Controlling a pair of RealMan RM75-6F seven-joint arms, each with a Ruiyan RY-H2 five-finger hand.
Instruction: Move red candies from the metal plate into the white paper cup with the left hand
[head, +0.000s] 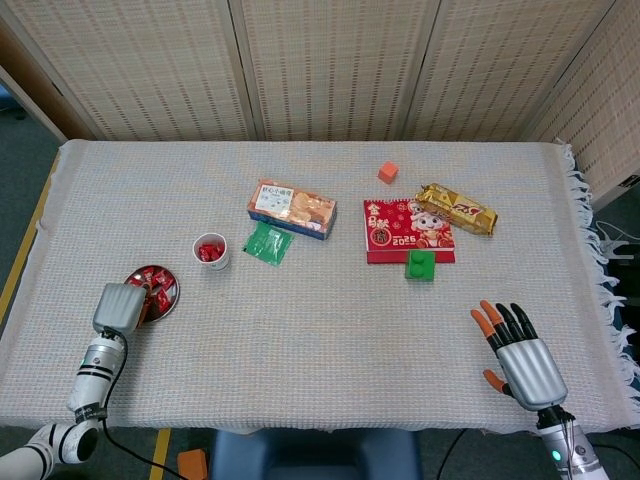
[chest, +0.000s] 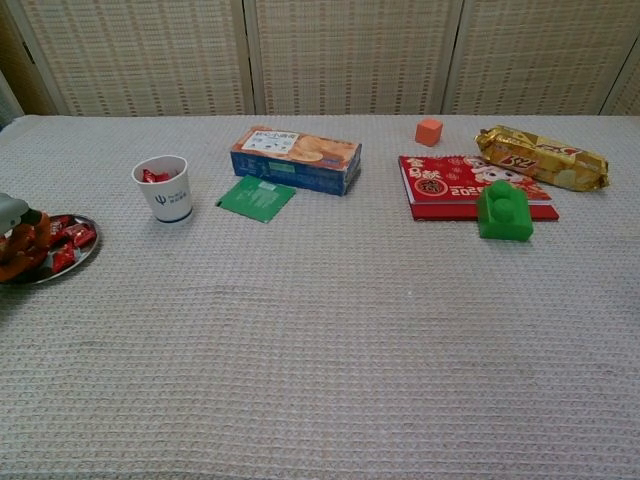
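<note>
Red candies (head: 158, 281) on metal plate (head: 170, 297), table's left edge | left hand (head: 118, 307) fingers over plate, grasp indiscernible | white paper cup (head: 212, 252) nearby | right hand (head: 522, 353) spread, empty, near-right corner.

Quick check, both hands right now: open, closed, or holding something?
Left hand: over the metal plate among the red candies; cannot tell whether it grips one.
Right hand: open, fingers spread, holding nothing.

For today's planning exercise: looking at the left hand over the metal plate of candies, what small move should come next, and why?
Probably close the left hand on one red candy. The hand sits at the metal plate's near edge, whether it holds anything cannot be told, and the white paper cup already has some candies.
</note>
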